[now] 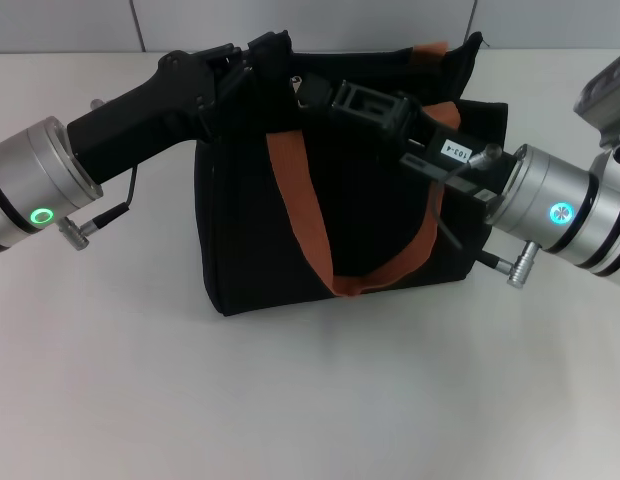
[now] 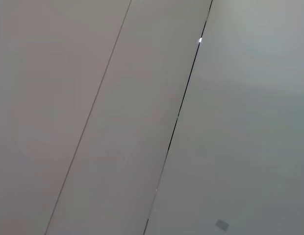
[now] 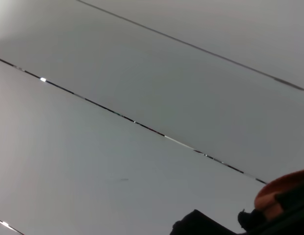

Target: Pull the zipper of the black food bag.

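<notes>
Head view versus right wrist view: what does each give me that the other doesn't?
Only the head view shows the whole black food bag on the table, its front brown handle, and both arms: the left tool at the bag's top left corner, the right tool over the top edge. The right wrist view shows more of the seamed grey panels behind. Both catch black fabric and brown webbing; neither clearly shows the zipper.

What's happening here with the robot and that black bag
Both arms are working at the top of the black food bag, which stands on the white table. The left gripper is at the bag's top left edge, and the right gripper reaches over the top from the right. The zipper itself is hidden among the dark parts.
</notes>
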You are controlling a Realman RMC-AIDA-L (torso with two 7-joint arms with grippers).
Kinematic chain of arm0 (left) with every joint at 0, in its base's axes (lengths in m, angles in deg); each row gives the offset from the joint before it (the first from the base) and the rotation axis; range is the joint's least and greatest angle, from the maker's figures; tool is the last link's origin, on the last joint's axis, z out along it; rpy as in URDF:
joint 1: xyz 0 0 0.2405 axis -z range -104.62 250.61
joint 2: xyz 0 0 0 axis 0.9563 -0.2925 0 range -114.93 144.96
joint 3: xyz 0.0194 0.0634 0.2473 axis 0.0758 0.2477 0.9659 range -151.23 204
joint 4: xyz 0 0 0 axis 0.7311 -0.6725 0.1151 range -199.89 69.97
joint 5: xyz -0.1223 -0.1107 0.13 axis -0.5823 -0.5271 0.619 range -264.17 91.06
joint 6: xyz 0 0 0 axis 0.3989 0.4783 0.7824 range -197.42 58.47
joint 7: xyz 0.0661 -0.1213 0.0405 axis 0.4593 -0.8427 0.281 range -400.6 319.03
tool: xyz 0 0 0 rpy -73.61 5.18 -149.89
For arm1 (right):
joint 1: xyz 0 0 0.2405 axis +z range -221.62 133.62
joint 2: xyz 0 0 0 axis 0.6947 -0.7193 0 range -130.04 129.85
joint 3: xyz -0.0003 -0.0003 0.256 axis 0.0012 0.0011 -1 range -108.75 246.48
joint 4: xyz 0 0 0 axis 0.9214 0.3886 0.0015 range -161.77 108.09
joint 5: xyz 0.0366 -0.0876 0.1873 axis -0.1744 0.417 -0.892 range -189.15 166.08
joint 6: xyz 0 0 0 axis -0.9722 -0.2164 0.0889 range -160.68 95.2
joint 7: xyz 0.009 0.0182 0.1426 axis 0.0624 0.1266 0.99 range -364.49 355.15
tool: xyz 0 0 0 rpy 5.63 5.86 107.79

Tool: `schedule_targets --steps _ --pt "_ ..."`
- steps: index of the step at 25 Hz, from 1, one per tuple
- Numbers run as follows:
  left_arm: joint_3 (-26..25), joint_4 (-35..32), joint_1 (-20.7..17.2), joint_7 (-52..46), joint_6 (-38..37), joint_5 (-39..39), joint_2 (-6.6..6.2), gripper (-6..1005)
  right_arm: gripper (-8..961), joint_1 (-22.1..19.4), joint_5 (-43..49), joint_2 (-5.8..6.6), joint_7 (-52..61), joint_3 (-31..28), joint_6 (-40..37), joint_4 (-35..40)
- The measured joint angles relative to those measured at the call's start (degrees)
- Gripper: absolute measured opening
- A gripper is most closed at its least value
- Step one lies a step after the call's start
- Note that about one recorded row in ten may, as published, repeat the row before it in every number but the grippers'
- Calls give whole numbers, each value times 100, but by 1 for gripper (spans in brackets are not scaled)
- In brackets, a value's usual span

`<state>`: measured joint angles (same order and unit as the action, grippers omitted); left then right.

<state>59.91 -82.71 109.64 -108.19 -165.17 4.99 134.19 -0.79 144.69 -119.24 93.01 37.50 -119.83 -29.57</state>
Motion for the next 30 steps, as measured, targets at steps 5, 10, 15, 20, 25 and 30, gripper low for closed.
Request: schedule_targets --steps 5,10,15,20,25,30 --pt "-4 -3 8 0 -6 5 0 44 211 -81 -8 -10 -93 23 83 -13" --pt "-4 -3 13 0 2 8 -1 44 321 -89 0 -12 -86 42 145 -17" --pt "-4 -13 23 0 3 8 0 44 453 -92 -12 -12 -32 11 156 -29" --pt "-16 -5 27 39 3 8 0 44 510 -94 -22 -12 17 -18 133 -38" --pt "-22 -1 27 41 3 8 0 44 505 -66 -26 -12 63 -20 169 -60" --pt "-22 -1 27 46 3 5 0 44 500 -52 -29 -12 77 -19 150 -125"
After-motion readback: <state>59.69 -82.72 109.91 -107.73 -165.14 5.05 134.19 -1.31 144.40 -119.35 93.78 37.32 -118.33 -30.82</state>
